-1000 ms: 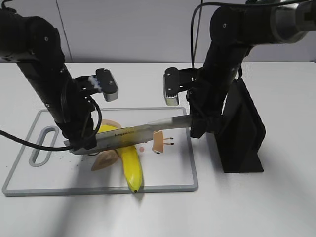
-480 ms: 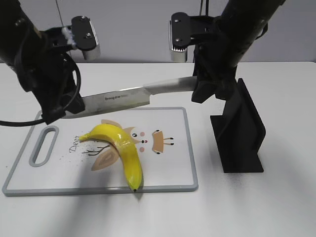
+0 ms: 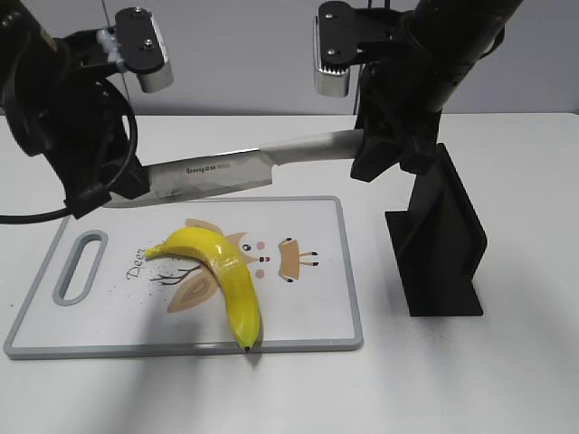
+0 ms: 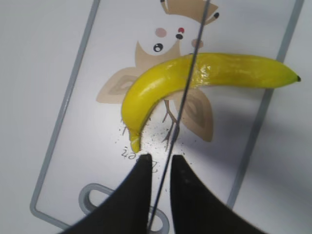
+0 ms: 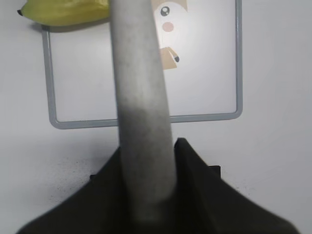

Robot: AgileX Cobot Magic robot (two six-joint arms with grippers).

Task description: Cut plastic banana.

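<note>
The plastic banana (image 3: 222, 271) lies curved on the white cutting board (image 3: 317, 307), in one piece, dark tip at the board's front edge. A knife (image 3: 217, 172) hangs level above the board's far edge, clear of the banana. My left gripper (image 3: 99, 194) is opening on the blade's tip end. My right gripper (image 3: 366, 154) is shut on the grey handle. In the left wrist view the thin blade edge (image 4: 187, 83) runs out from between my left gripper's (image 4: 161, 158) fingers, across the banana (image 4: 204, 75) below. In the right wrist view my right gripper (image 5: 150, 145) clasps the handle (image 5: 141, 97).
A black knife stand (image 3: 443, 244) stands on the white table right of the board, under the right arm. The board has a grey rim (image 5: 239, 73) and a handle slot (image 3: 80, 267) at its left end. The banana's tip (image 5: 63, 12) shows at the right wrist view's top.
One second ago the blade lay low across the banana. Both arms have since lifted the knife up and back, and it now hangs above the board's far edge. The banana has not moved.
</note>
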